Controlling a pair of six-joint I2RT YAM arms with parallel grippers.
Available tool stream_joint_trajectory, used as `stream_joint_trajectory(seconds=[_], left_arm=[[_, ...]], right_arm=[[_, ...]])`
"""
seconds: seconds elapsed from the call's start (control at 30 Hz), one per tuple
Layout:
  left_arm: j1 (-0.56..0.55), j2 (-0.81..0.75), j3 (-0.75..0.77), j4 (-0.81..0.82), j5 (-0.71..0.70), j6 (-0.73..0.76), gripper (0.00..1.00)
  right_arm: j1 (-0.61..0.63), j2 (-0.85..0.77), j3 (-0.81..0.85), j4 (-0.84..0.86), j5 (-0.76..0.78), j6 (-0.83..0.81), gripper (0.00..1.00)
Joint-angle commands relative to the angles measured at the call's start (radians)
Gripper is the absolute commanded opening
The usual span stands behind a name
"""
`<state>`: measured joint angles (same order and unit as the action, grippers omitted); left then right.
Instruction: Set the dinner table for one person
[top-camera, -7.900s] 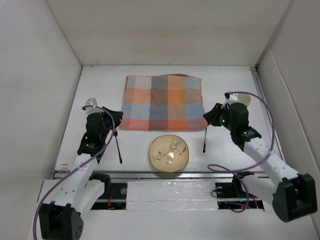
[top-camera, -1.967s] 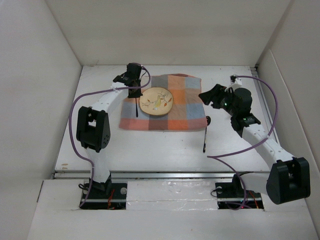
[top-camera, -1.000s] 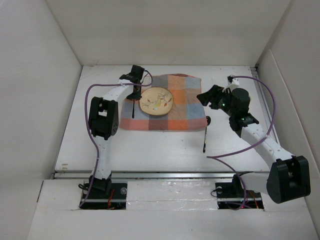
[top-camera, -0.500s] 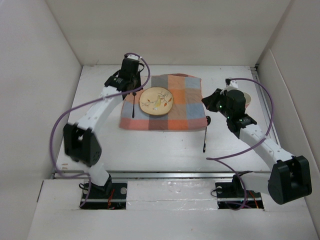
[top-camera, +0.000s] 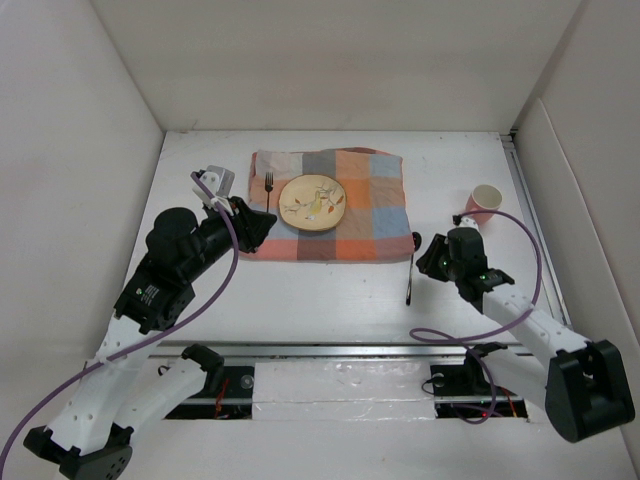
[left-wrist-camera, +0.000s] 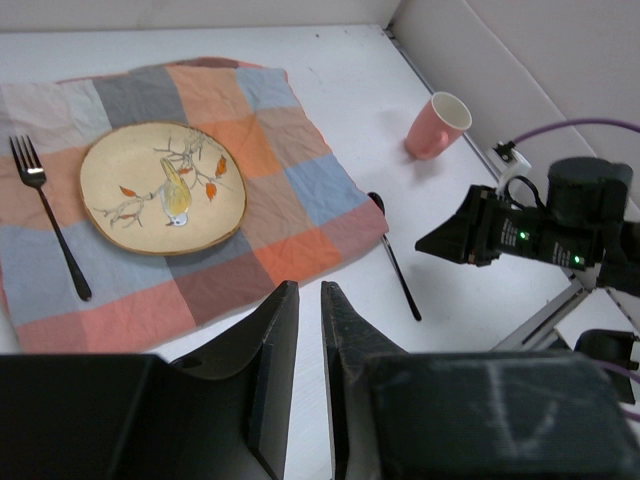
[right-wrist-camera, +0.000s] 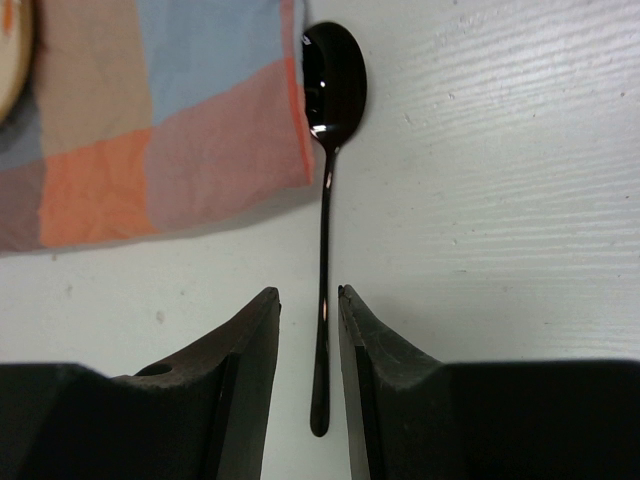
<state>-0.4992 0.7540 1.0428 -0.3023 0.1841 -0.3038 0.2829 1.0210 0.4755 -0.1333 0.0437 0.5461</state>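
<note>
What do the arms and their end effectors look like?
The left arm and right arm have white links, black joint housings and purple cables. The left end effector and right end effector each have two dark, tapered fingers. Green lights glow on the right arm.

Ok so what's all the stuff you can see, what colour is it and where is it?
checked cloth placemat: one, orange, blue and grey, far middle of the table
round plate painted with a bird: one, cream, on the placemat
thin fork: one, black, on the placemat, left of the plate
thin spoon: one, black, on the bare table by the placemat's right edge
cup: one, pink, on the table right of the placemat
flat dinner table: one, white, under everything
left gripper: one, black, by the placemat's near left corner, empty
right gripper: one, black, over the spoon's handle, jaws apart
</note>
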Motion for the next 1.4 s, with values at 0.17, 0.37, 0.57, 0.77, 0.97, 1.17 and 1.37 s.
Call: stream_joint_trajectory(seconds=[0.17,0.37,0.57,0.77,0.97,1.17,1.37], left_arm=[[0.002,-0.142,-0.121,0.095,0.060,0.028,0.16],[-0.021,-0.186,-0.156,0.106,0.009,0.038,0.17],[-0.039,-0.243,-0.164,0.101,-0.015,0.043,0.18],[-0.058,-0.258,-0.170,0.109,-0.020,0.048,0.18],[-0.068,-0.277,-0.171,0.111,-0.026,0.048,0.18],[-0.068,-0.295,-0.178,0.114,-0.028,0.048,0.18],[-0.068,-0.308,-0.179,0.111,-0.046,0.051,0.18]], right_arm=[[0.062,0.271,0.215,-0.094,0.082,-0.031,0.37],[0.116,0.404,0.291,-0.106,0.148,-0.002,0.38],[0.127,0.475,0.357,-0.163,0.171,0.054,0.34],[0.147,0.449,0.348,-0.209,0.235,0.072,0.32],[0.147,0.530,0.416,-0.290,0.234,0.029,0.34],[0.128,0.576,0.454,-0.333,0.226,-0.018,0.34],[0.093,0.636,0.511,-0.379,0.156,-0.063,0.32]])
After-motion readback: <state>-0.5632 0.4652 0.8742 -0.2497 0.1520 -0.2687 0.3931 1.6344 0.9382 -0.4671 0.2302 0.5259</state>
